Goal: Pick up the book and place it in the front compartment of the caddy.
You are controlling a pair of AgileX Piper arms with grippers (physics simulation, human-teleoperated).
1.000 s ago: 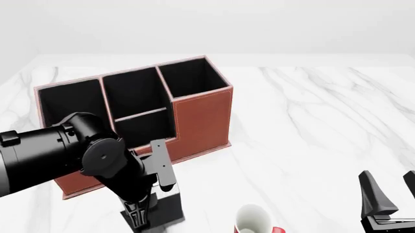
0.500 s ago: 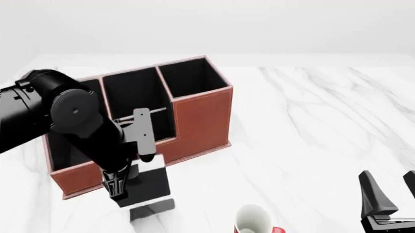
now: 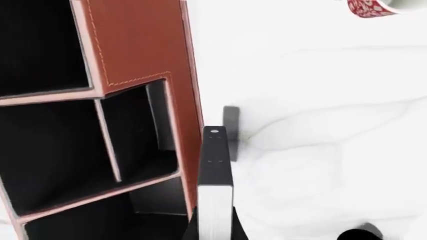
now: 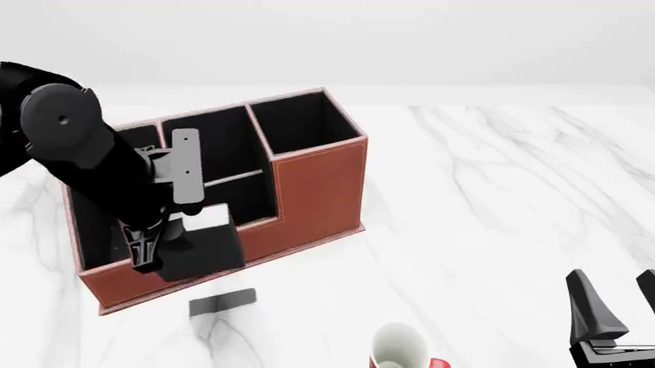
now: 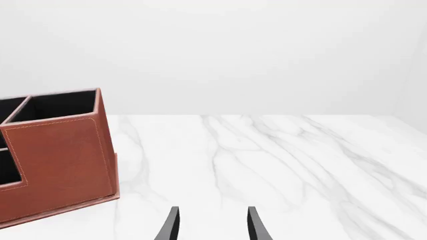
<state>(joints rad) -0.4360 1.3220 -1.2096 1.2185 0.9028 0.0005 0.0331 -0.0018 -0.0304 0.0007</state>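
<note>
My left gripper (image 4: 143, 249) is shut on the black book (image 4: 202, 249), whose white strip faces up, and holds it in the air; its shadow lies on the table below. In the left wrist view the book (image 3: 215, 207) shows edge-on between the fingers, just outside the low front wall of the reddish-brown caddy (image 3: 137, 42). The caddy (image 4: 319, 184) stands at the back left. Its front compartment (image 4: 238, 203) (image 3: 140, 140), below the thin cross divider, is partly hidden by the arm in the front view. My right gripper (image 4: 616, 303) (image 5: 211, 225) is open and empty at the near right.
A white-and-red mug (image 4: 399, 346) stands near the front edge, right of the book's shadow; its rim also shows in the left wrist view (image 3: 372, 7). The white marble table (image 4: 492, 199) stretches to the right of the caddy.
My left arm has lifted the book off the table and carried it up and back-left, from in front of the caddy to its front wall. The right gripper has not moved.
</note>
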